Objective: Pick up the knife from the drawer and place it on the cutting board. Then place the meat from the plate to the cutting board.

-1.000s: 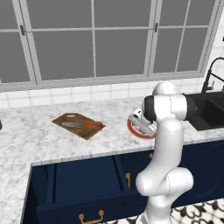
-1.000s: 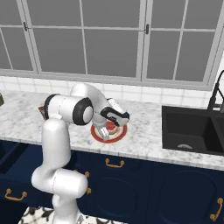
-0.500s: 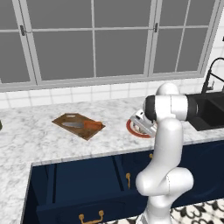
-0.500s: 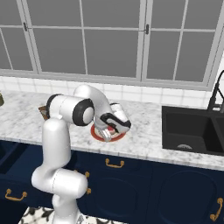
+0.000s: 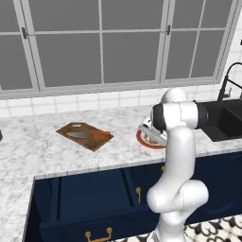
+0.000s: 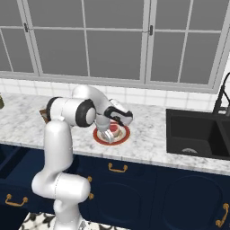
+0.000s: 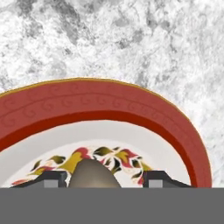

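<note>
Red-rimmed plate is lying under the gripper, whose fingertips are flanking the meat; grip unclear

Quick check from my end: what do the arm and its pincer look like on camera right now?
The arm is glossy white, built of rounded tubular segments with dark grey bands at the joints, rising from a bulbous white base. No loose cables or markings show. The pincer has a white body and small dark finger tips, blocky and square-edged in the hand view.
</note>
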Controlling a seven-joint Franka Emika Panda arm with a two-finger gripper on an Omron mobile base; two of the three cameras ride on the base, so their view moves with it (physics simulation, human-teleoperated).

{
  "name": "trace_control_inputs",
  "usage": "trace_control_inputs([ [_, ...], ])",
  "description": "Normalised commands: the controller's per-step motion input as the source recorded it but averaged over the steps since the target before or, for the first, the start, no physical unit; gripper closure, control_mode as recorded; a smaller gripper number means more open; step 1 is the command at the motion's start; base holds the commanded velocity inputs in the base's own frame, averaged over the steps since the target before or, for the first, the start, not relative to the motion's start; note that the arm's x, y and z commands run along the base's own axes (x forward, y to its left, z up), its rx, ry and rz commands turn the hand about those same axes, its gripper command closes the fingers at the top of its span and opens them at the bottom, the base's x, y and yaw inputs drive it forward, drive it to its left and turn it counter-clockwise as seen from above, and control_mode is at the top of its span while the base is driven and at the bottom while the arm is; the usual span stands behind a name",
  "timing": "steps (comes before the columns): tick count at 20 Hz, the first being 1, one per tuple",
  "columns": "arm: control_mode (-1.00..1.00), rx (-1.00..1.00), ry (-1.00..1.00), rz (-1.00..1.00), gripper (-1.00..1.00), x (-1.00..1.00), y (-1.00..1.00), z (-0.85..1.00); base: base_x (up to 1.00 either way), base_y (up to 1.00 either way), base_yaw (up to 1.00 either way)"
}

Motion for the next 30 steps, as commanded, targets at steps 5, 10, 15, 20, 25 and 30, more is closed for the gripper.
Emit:
trace_control_inputs([
  [5,-1.00,0.14,0.28,0.31,1.00,0.07,-1.00,-0.18,0.00,0.00,0.00],
  [10,-1.00,0.35,0.07,0.14,1.00,0.06,-0.80,-0.03,0.00,0.00,0.00],
  [15,-1.00,0.09,0.00,0.04,1.00,0.00,-0.14,0.16,0.00,0.00,0.00],
  [20,-1.00,0.01,0.10,0.56,1.00,0.55,0.00,1.00,0.00,0.00,0.00],
  [25,-1.00,0.04,0.17,0.74,1.00,0.78,0.02,1.00,0.00,0.00,0.00],
  [30,-1.00,0.03,0.17,0.68,1.00,0.75,0.08,1.00,0.00,0.00,0.00],
])
